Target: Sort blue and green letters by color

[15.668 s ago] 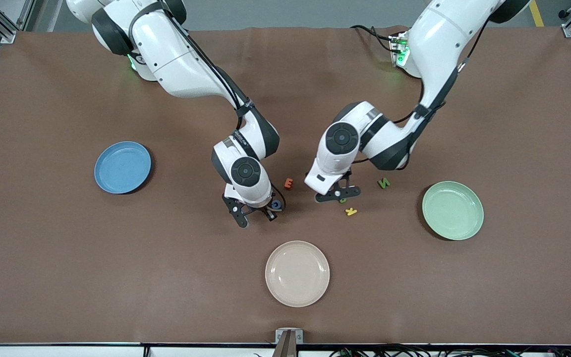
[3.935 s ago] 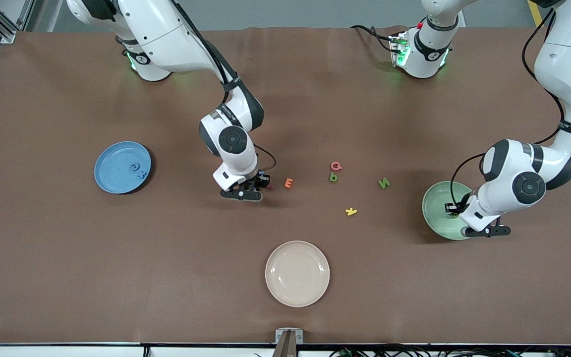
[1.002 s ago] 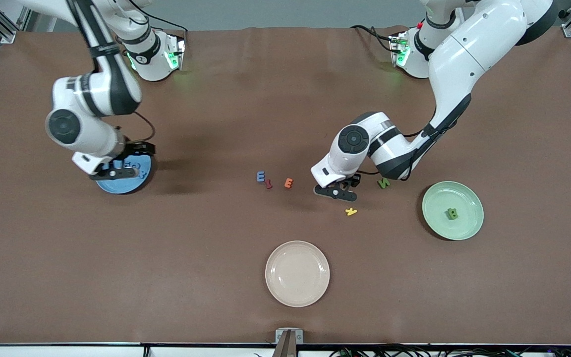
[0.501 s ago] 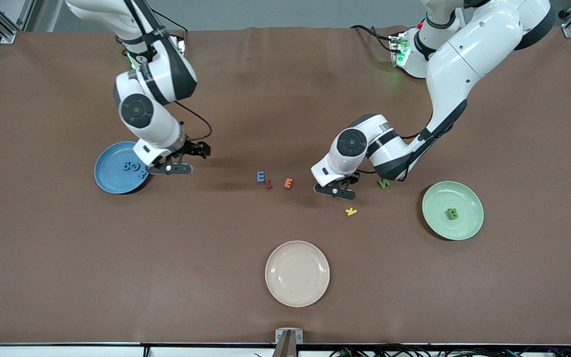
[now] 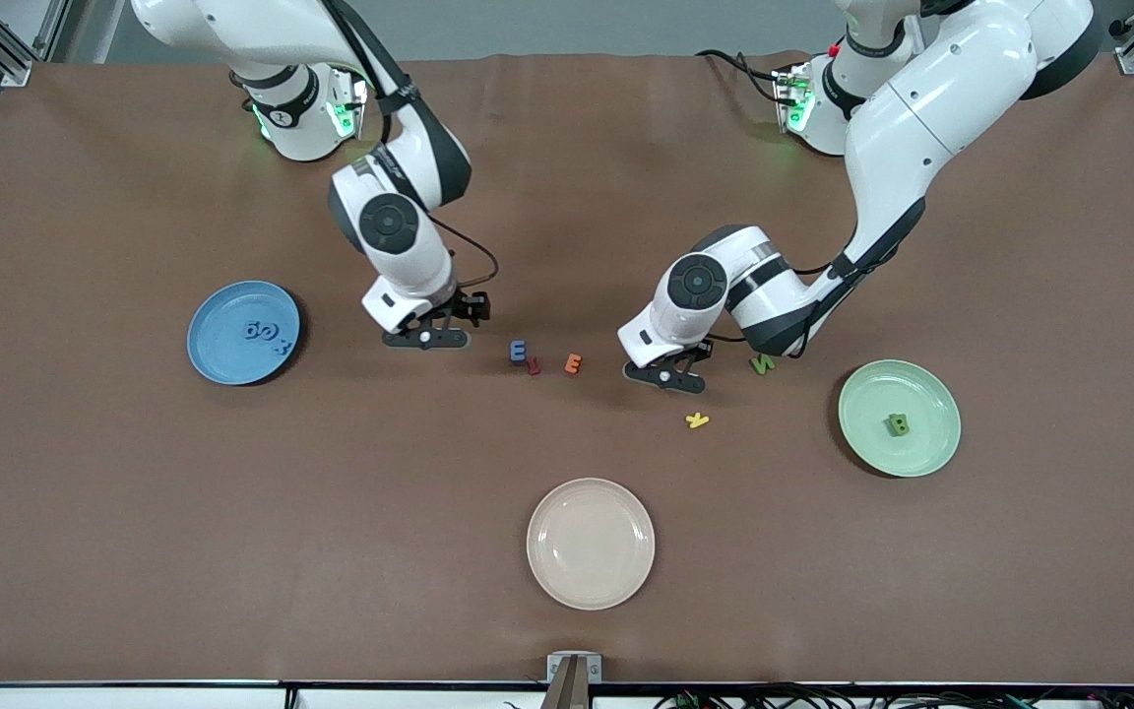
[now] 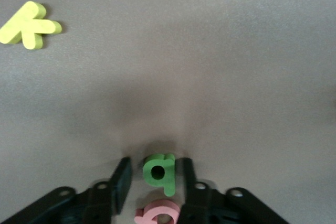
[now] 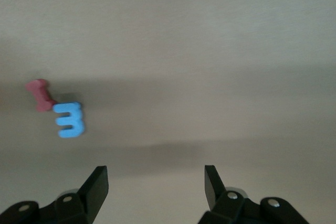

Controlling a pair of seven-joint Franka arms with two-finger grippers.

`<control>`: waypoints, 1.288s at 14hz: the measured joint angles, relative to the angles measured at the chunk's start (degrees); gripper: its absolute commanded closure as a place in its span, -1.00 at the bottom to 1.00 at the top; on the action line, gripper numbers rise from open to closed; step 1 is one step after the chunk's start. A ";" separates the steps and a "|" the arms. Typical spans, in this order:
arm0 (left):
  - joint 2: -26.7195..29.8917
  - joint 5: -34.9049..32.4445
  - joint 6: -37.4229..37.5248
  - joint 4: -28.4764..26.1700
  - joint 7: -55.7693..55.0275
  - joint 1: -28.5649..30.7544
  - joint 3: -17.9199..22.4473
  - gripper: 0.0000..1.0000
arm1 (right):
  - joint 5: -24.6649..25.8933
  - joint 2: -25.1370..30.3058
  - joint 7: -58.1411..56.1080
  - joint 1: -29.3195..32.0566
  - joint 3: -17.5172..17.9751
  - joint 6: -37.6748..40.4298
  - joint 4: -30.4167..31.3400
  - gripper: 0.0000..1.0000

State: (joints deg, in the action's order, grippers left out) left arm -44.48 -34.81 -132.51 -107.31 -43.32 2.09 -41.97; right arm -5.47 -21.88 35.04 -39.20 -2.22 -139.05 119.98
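Note:
My left gripper (image 5: 667,378) is low on the table, its fingers (image 6: 122,181) either side of a green letter b (image 6: 159,172). One finger is next to the b, and a narrow gap shows at the other. A pink letter (image 6: 157,214) lies right by the b. A green N (image 5: 762,363) lies beside that gripper. Another green letter (image 5: 898,424) is on the green plate (image 5: 931,394). My right gripper (image 5: 426,339) hangs open and empty over the table, short of the blue E (image 5: 518,351) (image 7: 69,120). Blue letters (image 5: 266,333) lie on the blue plate (image 5: 218,350).
A red letter (image 5: 533,366) touches the blue E, with an orange E (image 5: 574,363) beside it. A yellow letter (image 5: 696,420) (image 6: 29,24) lies nearer the front camera than my left gripper. A beige plate (image 5: 591,543) sits near the table's front edge.
My right arm has swung from over the blue plate toward the middle, still moving toward the blue E. My left gripper's fingers are now closing around the green b.

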 measured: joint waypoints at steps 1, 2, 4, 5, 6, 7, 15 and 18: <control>0.07 -0.01 -0.01 0.00 0.00 0.18 0.00 0.58 | 0.00 -1.92 1.89 -1.35 -0.01 -0.17 -1.85 -0.62; 0.07 -0.01 -0.05 -0.01 0.00 0.22 -0.01 0.68 | 0.00 -3.90 3.86 -2.70 -0.01 -0.26 -3.93 -0.62; 0.10 -0.01 -0.06 0.05 0.00 0.26 0.00 0.86 | 0.00 -7.90 7.36 -5.07 0.00 -0.33 -8.27 -0.60; 0.12 -0.01 -0.10 0.17 0.00 0.33 -0.01 0.90 | 0.00 -9.79 8.75 -5.87 -0.01 -0.36 -10.37 -0.58; 0.17 -0.01 -0.13 0.46 0.00 0.45 0.00 0.91 | 0.00 -11.41 9.72 -6.40 -0.02 -0.38 -12.18 -0.57; 0.20 -0.01 -0.12 0.95 0.00 0.62 0.00 0.91 | 0.00 -12.82 10.27 -6.69 -0.04 -0.38 -13.80 -0.56; 2.30 -0.96 0.09 4.79 0.00 6.01 0.55 1.00 | 2.76 -14.85 10.47 -6.65 -1.06 -0.37 -16.60 -0.42; 2.86 -2.81 0.08 5.65 0.00 9.31 0.61 1.00 | 4.51 -14.87 10.47 -6.47 -1.22 -0.20 -16.60 -0.36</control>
State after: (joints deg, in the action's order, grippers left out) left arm -41.62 -37.62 -132.43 -101.66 -43.32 11.40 -41.36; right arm -0.96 -36.75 45.52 -45.67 -3.44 -139.25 103.39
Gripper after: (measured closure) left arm 0.722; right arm 0.282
